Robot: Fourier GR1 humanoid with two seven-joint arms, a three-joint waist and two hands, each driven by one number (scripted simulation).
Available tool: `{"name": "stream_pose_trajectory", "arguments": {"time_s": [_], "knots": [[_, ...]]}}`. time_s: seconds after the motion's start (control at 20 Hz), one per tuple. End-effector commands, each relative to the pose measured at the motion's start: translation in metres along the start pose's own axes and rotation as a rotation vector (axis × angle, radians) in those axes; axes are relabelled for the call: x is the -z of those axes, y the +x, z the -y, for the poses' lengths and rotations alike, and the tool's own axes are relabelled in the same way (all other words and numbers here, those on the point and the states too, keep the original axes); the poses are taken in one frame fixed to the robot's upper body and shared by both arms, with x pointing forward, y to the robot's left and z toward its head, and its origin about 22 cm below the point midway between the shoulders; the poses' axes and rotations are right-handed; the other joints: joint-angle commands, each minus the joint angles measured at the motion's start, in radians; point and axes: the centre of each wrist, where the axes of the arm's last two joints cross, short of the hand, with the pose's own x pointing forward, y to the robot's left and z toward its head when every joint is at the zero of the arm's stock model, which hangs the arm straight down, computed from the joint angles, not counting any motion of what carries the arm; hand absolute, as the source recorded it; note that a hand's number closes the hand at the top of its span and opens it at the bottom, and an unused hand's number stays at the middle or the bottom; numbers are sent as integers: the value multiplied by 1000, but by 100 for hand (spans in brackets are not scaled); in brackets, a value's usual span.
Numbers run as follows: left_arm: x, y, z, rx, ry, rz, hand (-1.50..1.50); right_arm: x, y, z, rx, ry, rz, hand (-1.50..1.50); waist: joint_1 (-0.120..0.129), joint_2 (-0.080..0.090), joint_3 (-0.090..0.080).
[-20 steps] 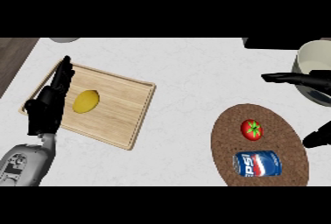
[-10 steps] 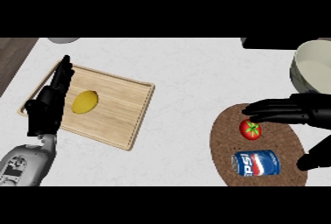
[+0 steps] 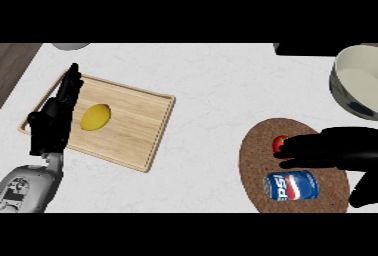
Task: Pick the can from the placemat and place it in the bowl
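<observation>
A blue Pepsi can (image 3: 292, 185) lies on its side on the round brown placemat (image 3: 258, 170) at the lower right. My right hand (image 3: 336, 150) hovers open just above the can, fingers pointing left and covering most of a red tomato (image 3: 280, 143) on the mat; its thumb hangs down at the can's right. The pale bowl (image 3: 353, 82) stands at the right edge, partly cut off. My left hand (image 3: 56, 115) rests open, fingers up, at the left side of a wooden board.
A wooden cutting board (image 3: 133, 127) with a yellow lemon (image 3: 95, 117) lies at the left. A grey object (image 3: 70, 46) peeks in at the top left, a dark one (image 3: 306, 49) at the top right. White counter (image 3: 214, 85) lies between board and mat.
My right hand has come down and left from beside the bowl to over the placemat, now covering the tomato just above the can. Left hand unmoved.
</observation>
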Motion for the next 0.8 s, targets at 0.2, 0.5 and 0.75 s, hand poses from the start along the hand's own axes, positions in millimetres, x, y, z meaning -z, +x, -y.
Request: {"name": "stream_pose_trajectory", "arguments": {"time_s": [0.2, 0.5, 0.75], "knots": [[4, 6, -4, 5, 4, -3, 0, 23, -25, -27, 54, 146, 83, -150, -11, -3, -1], [-8, 5, 5, -10, -1, -1, 0, 32, -45, -36, 55, 164, 84, -150, -7, -4, -1], [-5, 18, -8, 4, 3, -2, 0, 59, -43, -74, 45, 193, 105, -150, -17, -7, -1]]}}
